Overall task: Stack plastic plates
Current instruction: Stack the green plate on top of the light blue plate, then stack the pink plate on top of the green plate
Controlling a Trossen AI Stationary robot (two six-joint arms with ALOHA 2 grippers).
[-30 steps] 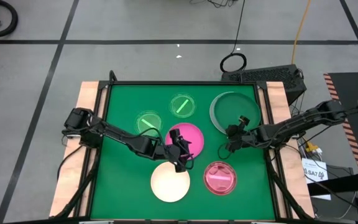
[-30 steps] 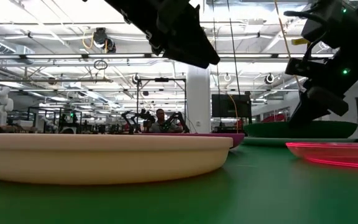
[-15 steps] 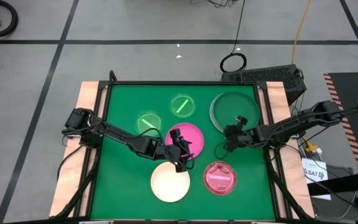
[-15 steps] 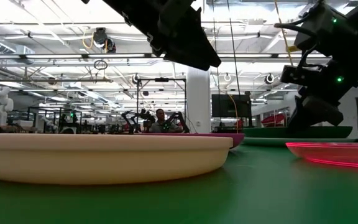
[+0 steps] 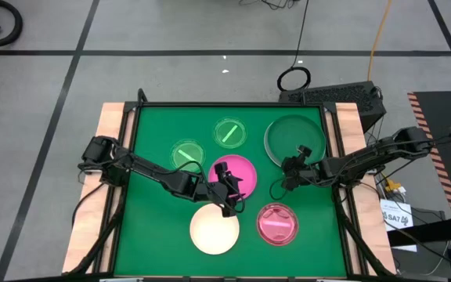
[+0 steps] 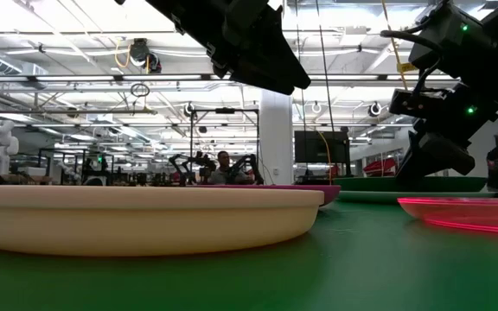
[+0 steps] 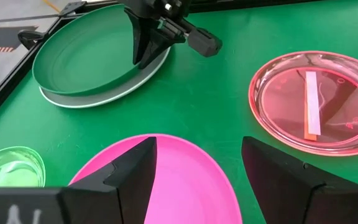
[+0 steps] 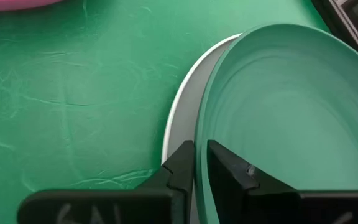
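Observation:
The dark green plate (image 5: 296,137) lies on the pale blue plate (image 8: 180,127) at the table's far right. My right gripper (image 8: 201,149) is just opening around its rim. My left gripper (image 7: 197,174) hangs part open well above the near edge of the magenta plate (image 5: 237,171), touching nothing. Flat on the green mat lie the cream plate (image 5: 214,229), near the middle, and the translucent pink striped plate (image 5: 276,223) to its right. Two small green striped plates (image 5: 229,131) (image 5: 186,153) lie on the mat farther back. My right gripper is loosening from the dark green plate's rim (image 8: 199,134) on the side toward the table's middle, one finger inside the plate and one outside. The fingers slant down from the right. The plate rests on the pale blue plate, its side at the gripper slightly raised.
A black raised frame (image 5: 131,157) borders the green mat, with wooden table edges outside it. Free mat lies between the magenta plate and the dark green plate, and along the near left corner. People show in the room far behind the table.
My right gripper has barely moved and is starting to open on the dark green plate's rim. The plate, tilted up a second ago, has come down nearly flat onto the pale blue plate.

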